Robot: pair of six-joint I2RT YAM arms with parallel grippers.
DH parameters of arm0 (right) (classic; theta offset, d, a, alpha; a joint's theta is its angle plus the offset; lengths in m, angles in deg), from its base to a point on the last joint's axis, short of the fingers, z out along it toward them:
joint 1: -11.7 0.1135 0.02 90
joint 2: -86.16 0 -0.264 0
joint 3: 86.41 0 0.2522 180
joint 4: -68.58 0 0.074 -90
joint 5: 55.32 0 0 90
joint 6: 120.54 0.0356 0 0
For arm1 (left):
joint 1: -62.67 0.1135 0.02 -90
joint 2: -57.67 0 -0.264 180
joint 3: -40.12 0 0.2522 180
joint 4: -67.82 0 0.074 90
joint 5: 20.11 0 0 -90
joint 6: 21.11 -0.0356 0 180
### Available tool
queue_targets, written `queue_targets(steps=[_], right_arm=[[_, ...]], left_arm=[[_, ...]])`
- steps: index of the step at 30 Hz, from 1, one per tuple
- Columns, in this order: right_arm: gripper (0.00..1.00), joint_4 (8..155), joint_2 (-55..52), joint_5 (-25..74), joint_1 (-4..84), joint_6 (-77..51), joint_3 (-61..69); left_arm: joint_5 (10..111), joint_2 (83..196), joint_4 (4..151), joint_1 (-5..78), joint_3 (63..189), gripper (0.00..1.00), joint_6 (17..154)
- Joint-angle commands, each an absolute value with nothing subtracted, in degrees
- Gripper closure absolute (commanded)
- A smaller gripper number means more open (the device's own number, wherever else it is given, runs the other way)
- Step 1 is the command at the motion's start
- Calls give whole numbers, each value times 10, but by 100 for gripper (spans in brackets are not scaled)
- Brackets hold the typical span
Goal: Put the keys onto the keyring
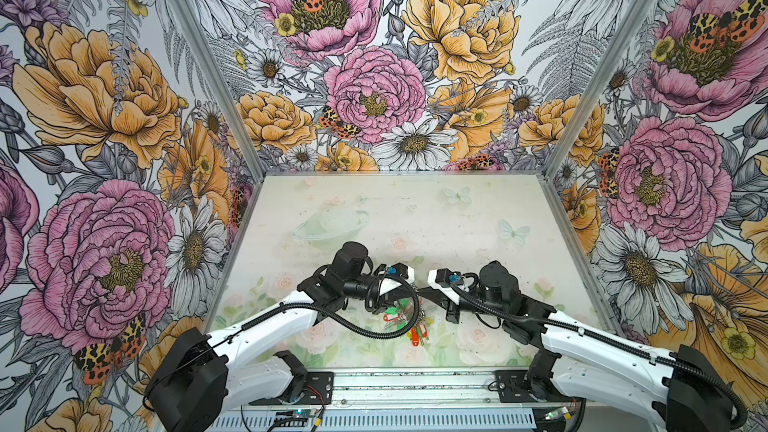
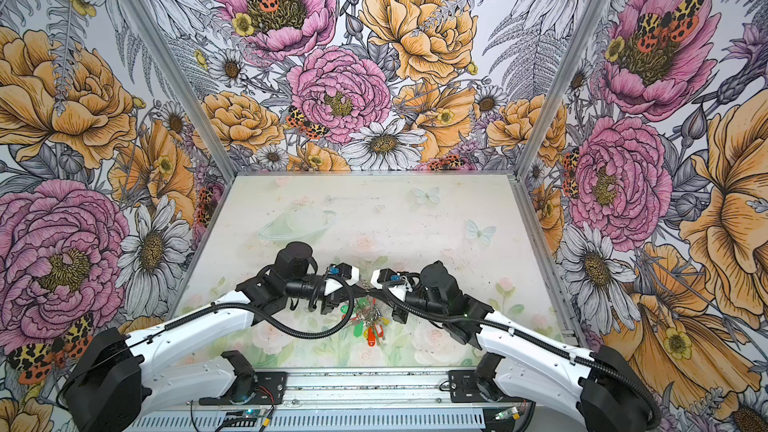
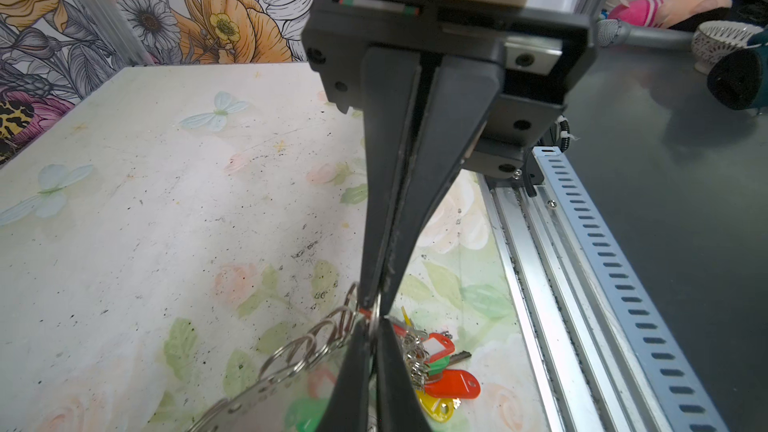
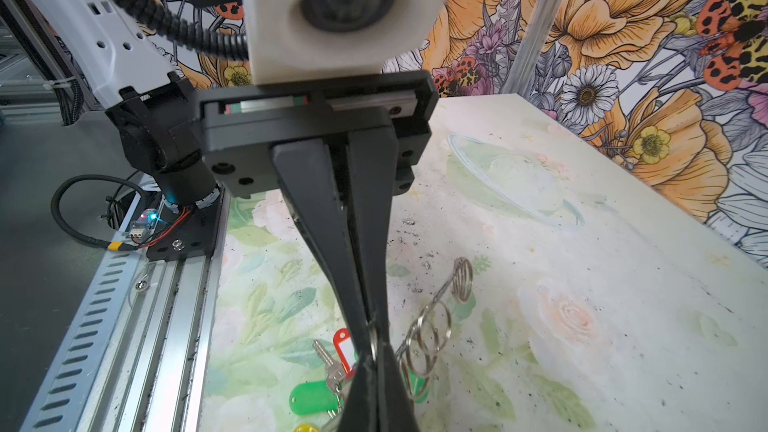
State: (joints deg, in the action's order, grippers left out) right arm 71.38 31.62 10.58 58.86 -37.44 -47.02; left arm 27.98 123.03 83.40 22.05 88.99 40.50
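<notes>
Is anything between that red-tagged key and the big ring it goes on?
Nothing visible. The left gripper and right gripper pinch the keyring at its edge, tip to tip, and the key sits right beside their tips.

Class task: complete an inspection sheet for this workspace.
Surface: pale flower-printed tabletop, dark specks.
Job's things: large wire keyring with silver split rings, held up in the air; red plastic tag with white label and small key near the hands' tips.
Clutter: green plastic tag, yellow plastic tag, plain red tag.
Hands: left hand nearly shut on the wire keyring; right hand shut, tip to tip.
Cables: black corrugated hose along arm.
Surroundings: floral wall panels.
</notes>
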Motion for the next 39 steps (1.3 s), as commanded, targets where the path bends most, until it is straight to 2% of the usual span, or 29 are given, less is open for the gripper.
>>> queue_targets(steps=[1,8,24,33,39], right_arm=[[100,636,336,135,584,-335,-481],[100,521,316,150,584,-279,-518],[100,350,258,206,602,-244,-574],[100,286,216,236,629,-247,-583],[100,256,215,284,641,-247,-596]], left_arm=[[287,1220,783,231,875,86,420],[296,1228,753,241,862,80,435],[336,1247,708,217,833,80,489],[366,1256,670,207,819,86,511],[386,1257,653,206,817,97,516]])
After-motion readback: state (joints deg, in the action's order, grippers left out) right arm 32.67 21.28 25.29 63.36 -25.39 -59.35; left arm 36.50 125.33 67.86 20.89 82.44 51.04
